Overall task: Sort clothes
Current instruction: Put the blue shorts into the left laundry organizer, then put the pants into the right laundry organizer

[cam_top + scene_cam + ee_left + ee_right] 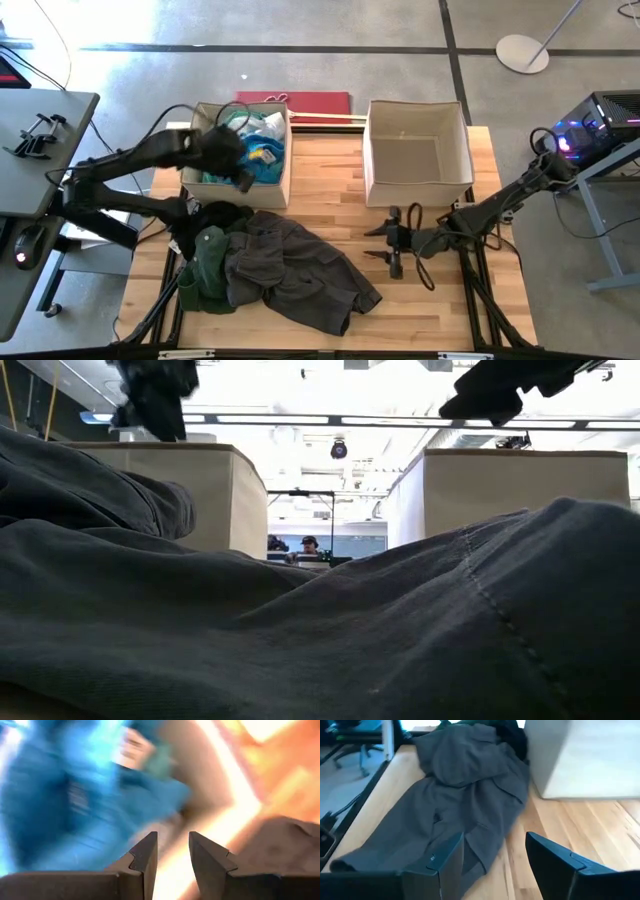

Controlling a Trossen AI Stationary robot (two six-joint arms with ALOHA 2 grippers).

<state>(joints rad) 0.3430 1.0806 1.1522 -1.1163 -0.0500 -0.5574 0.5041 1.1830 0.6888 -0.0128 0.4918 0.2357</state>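
Observation:
A charcoal garment (295,268) lies spread on the wooden table (420,300), with a dark green garment (205,265) and a black one (218,214) at its left. The charcoal garment also fills the low view (320,620) and shows in the right wrist view (465,785). Bright blue, teal and white clothes (255,150) lie in the left beige bin (285,165). My left gripper (173,840) is open and empty above that bin's near part (243,180). My right gripper (385,246) is open and empty over bare table, right of the charcoal garment (495,840).
The right beige bin (415,190) stands at the far middle-right of the table with nothing showing inside. A red flat thing (295,101) lies behind the table. Bare wood lies at the near right. A person (308,543) shows far off in the room.

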